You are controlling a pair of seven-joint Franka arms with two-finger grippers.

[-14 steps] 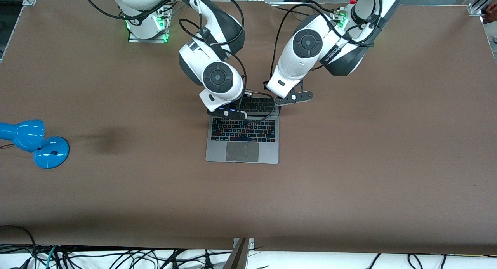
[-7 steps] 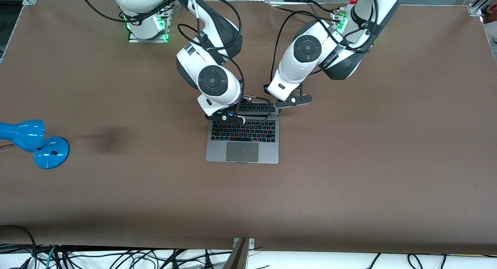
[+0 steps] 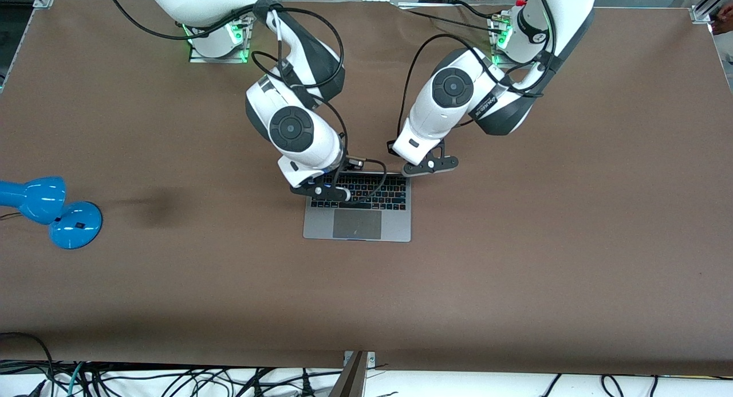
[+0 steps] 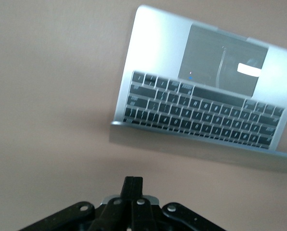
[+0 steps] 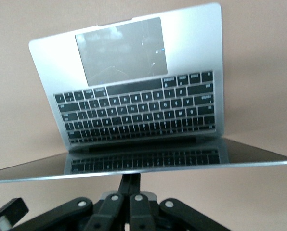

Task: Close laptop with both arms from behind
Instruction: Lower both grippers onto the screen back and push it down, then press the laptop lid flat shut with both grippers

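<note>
The grey laptop (image 3: 395,228) lies mid-table with its trackpad toward the front camera. Its lid (image 5: 134,163) leans forward over the black keyboard and mirrors the keys. My right gripper (image 3: 320,192) hangs over the lid's corner toward the right arm's end. In the right wrist view the right gripper (image 5: 130,179) is shut, its tips against the lid's back just under the top edge. My left gripper (image 3: 426,166) is by the laptop's hinge corner toward the left arm's end. In the left wrist view the left gripper (image 4: 133,180) is shut and empty, just short of the lid's back (image 4: 182,144).
A blue desk lamp (image 3: 51,211) lies near the table edge at the right arm's end. Black cables loop off both wrists above the laptop. Brown tabletop (image 3: 544,242) surrounds the laptop on all sides.
Both grippers have moved toward the front camera, the right one farther. The lid has tipped forward with them, so the screen that showed before now looks much shorter.
</note>
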